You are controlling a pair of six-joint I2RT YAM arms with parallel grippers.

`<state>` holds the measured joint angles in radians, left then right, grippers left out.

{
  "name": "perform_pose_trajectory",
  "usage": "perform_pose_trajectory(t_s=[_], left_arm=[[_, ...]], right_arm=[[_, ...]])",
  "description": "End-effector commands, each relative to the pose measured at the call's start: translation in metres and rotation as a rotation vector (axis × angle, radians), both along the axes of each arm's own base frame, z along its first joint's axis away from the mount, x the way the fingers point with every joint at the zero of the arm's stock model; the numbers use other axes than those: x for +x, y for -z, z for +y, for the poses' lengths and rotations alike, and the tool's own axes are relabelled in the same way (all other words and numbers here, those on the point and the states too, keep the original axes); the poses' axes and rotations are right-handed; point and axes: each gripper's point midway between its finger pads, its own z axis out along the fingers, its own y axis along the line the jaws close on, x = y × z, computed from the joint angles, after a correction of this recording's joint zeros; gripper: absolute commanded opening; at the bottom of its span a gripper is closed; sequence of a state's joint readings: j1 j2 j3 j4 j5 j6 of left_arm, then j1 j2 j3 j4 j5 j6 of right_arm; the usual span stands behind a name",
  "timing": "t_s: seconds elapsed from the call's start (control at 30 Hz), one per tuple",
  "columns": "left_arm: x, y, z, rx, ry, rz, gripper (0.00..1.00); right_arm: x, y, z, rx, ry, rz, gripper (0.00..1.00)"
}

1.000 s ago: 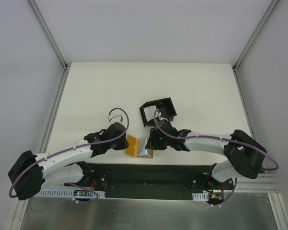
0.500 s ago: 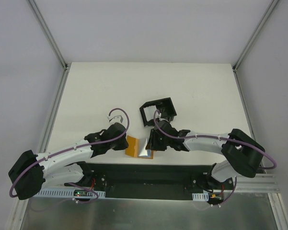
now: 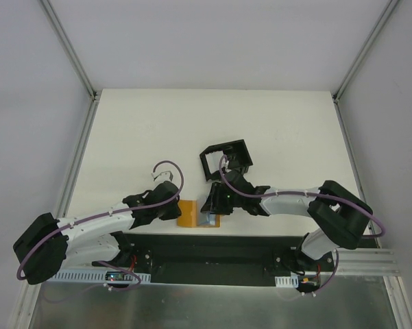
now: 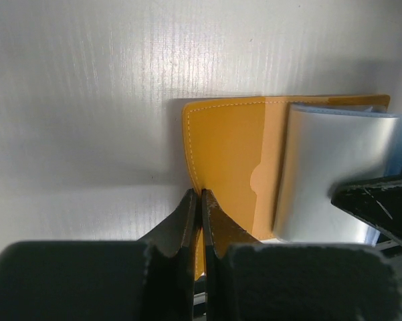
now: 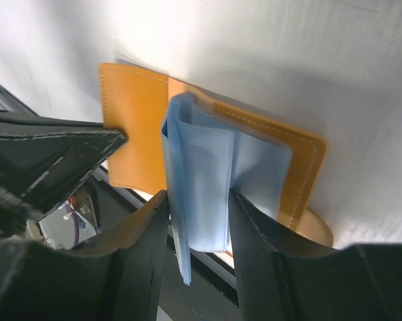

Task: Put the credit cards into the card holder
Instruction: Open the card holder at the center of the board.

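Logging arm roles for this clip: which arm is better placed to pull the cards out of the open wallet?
Right. The right gripper already straddles the pale blue sleeves standing up from the wallet, while the left gripper is shut, pinning the wallet's left flap.

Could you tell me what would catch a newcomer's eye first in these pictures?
Most striking is the tan-orange wallet lying open at the table's near edge, both arms bent over it. The left hand, shut, presses its cover, while the right hand straddles its pale blue sleeves. The black box waits just behind.
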<state>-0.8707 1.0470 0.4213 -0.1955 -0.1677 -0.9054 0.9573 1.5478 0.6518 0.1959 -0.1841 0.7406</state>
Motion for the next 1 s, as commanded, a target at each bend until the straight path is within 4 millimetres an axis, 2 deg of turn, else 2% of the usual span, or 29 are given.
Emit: perform_pose_trajectory(t_s=[0.0,0.2,0.4,0.57,0.73,0.87,0.97], left_arm=[[-0.006,0.012,0.001,0.000,-0.010,0.027,0.00],[-0.003,0.012,0.000,-0.014,-0.022,0.016,0.00],[0.000,0.009,-0.001,-0.023,-0.032,0.000,0.00],[0.000,0.009,0.001,-0.027,-0.040,-0.007,0.00],[-0.001,0.008,0.003,-0.031,-0.040,-0.018,0.00],[-0.002,0.008,0.005,-0.031,-0.034,-0.025,0.00],[-0.002,0.008,0.005,-0.027,-0.023,-0.031,0.00]], right_arm=[[0.003,-0.031,0.024,0.158,-0.046,-0.051,0.43],[0.002,-0.062,0.047,0.254,-0.135,-0.094,0.45],[-0.001,-0.061,0.060,0.276,-0.165,-0.079,0.47],[0.001,-0.062,0.058,0.273,-0.157,-0.095,0.47],[0.007,-0.045,0.038,0.214,-0.089,-0.092,0.46],[0.012,-0.023,0.010,0.068,-0.024,-0.090,0.40],[0.012,-0.008,-0.017,-0.084,0.003,-0.093,0.31]])
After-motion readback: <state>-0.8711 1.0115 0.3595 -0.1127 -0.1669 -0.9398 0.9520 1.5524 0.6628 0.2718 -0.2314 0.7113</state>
